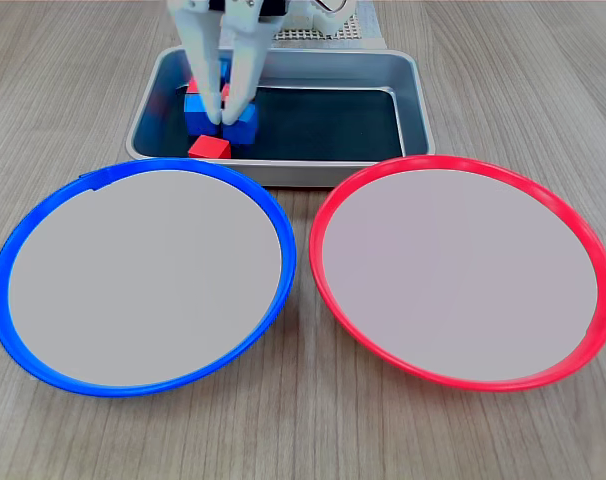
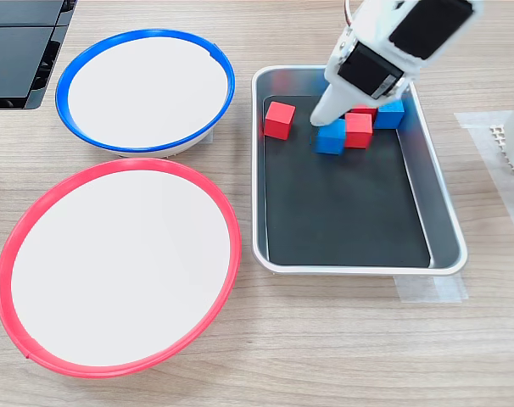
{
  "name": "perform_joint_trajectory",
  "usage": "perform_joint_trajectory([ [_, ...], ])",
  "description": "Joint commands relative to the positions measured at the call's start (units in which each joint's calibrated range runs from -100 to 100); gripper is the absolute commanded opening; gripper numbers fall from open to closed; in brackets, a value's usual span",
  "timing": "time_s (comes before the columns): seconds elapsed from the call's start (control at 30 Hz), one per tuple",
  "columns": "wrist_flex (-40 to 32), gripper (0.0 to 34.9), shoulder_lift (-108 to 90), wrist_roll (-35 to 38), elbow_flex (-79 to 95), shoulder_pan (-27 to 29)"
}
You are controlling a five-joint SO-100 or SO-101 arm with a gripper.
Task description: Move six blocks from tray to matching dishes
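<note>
Closing down among blocks packed this tightly risks nudging neighbours aside or pinching two at once, since the gripper [image 1: 223, 112] stands right in the cluster inside the tray [image 1: 408, 105]. Its white fingers [image 2: 323, 107] are narrowly apart, tips down at a blue block [image 2: 330, 136], touching it by the look of it; whether they grip it I cannot tell. One red block [image 2: 279, 119] sits apart from the gripper. Both dishes, blue-rimmed [image 1: 43, 240] and red-rimmed [image 1: 573, 230], lie empty, well clear of it.

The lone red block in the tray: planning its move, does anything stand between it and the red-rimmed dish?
Only the tray wall; the lone red block otherwise has bare table toward the red-rimmed dish.
</note>
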Motion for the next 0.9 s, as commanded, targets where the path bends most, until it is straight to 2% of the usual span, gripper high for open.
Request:
perform_joint_trajectory([
  [0.0, 10.62, 0.0, -1.68, -2.98, -11.58, -1.48],
  [0.07, 14.99, 0.0, -0.57, -3.52, -17.13, -0.72],
  [0.13, 15.82, 0.8, 1.22, -3.13, -19.50, 0.78],
  [0.17, 14.83, 4.2, 2.42, -2.78, -19.86, 2.01],
  [0.27, 12.52, 10.8, 5.57, -0.15, -20.41, 5.02],
  [0.37, 8.89, 13.9, 7.96, 2.69, -19.86, 7.84],
  [0.6, 0.05, 13.7, 14.27, 5.08, -18.59, 8.69],
  [0.87, -1.43, 14.3, 18.11, 5.37, -19.59, 6.62],
])
